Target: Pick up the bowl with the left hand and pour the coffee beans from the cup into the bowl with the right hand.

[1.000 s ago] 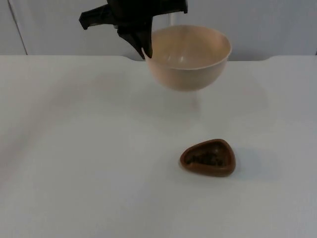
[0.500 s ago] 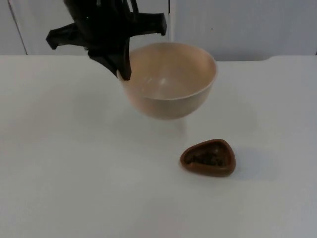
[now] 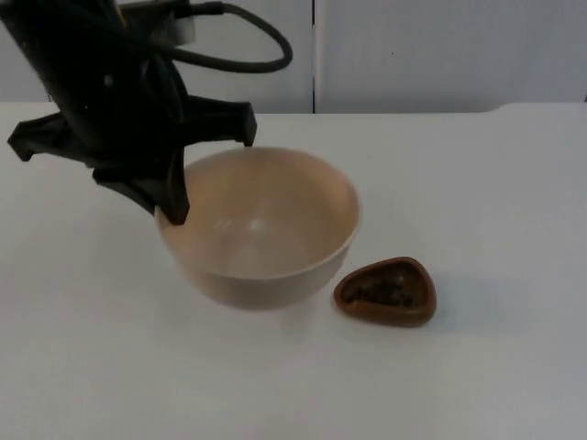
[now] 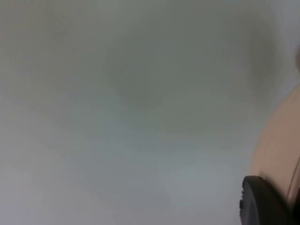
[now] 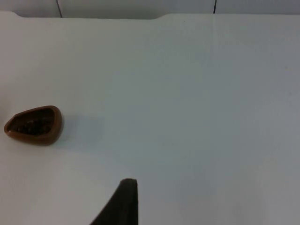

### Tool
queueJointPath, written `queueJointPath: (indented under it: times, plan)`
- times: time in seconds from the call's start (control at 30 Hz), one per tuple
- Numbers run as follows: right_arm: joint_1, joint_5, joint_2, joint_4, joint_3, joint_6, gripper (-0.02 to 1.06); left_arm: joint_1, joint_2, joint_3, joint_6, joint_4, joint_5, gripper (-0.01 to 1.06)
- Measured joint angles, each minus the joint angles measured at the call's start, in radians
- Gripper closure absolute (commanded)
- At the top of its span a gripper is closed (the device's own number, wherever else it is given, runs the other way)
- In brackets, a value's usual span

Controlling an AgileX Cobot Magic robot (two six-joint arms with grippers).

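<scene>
- Beige bowl (image 3: pixel 261 229): pinched at its left rim by the left hand (image 3: pixel 171 209), just left of the cup.
- Brown cup (image 3: pixel 385 291): holds coffee beans (image 3: pixel 383 291), standing on the white bench (image 3: pixel 477 202).
- Right hand (image 5: pixel 123 199): waits apart from the cup; grip cannot be told.

Laboratory test cell: bare white worktop (image 3: pixel 514 183) ending at grey partition panels (image 3: pixel 440 50), no domestic fittings.

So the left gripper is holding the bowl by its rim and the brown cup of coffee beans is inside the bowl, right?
Not quite. The left gripper does hold the bowl by its rim, but the top view shows the brown cup on the table beside the bowl, not inside it.
</scene>
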Motion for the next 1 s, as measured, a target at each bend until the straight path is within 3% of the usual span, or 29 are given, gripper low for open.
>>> queueJointPath:
  times: [0.27, 1.0]
  plan:
    - [0.0, 0.0, 0.0, 0.0, 0.0, 0.0, -0.01, 0.0, -0.058, 0.128, -0.026, 0.004, -0.019, 1.05]
    - [0.0, 0.0, 0.0, 0.004, 0.0, 0.0, -0.01, 0.001, -0.073, 0.138, -0.019, 0.09, -0.021, 1.05]
